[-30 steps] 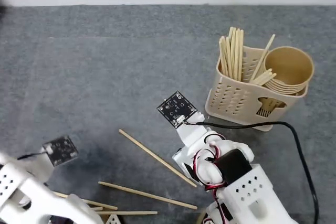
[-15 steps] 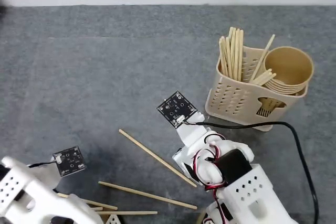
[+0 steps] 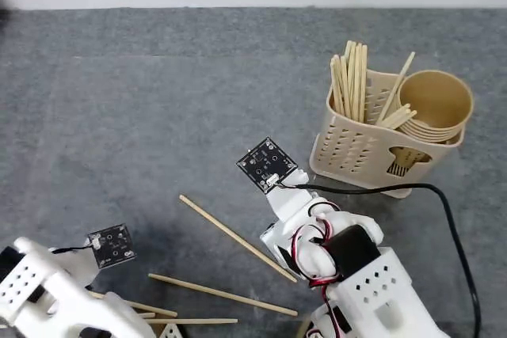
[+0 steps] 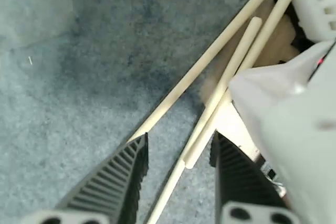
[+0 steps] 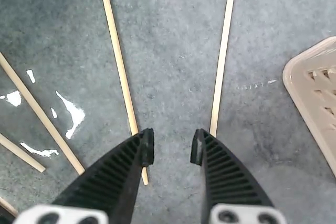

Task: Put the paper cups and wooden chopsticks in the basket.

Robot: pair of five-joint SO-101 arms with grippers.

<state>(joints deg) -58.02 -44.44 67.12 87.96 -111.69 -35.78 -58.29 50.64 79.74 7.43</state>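
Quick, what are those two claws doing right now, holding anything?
Left gripper: open, over loose chopsticks, gripping none.
Right gripper: open, holding nothing.

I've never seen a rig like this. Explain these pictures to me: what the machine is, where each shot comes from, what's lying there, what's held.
Two small robot arms stand at a table with a grey mat. The wide picture is from a fixed camera looking down: the left arm is at the lower left, the right arm at the bottom middle. The other two come from a camera on each arm's wrist, looking past its two dark fingers. A basket holds stacked paper cups and upright chopsticks; loose chopsticks lie on the mat. The left gripper is open, with sticks lying between its fingers; the right gripper is open over bare mat between two sticks. Nothing is held.
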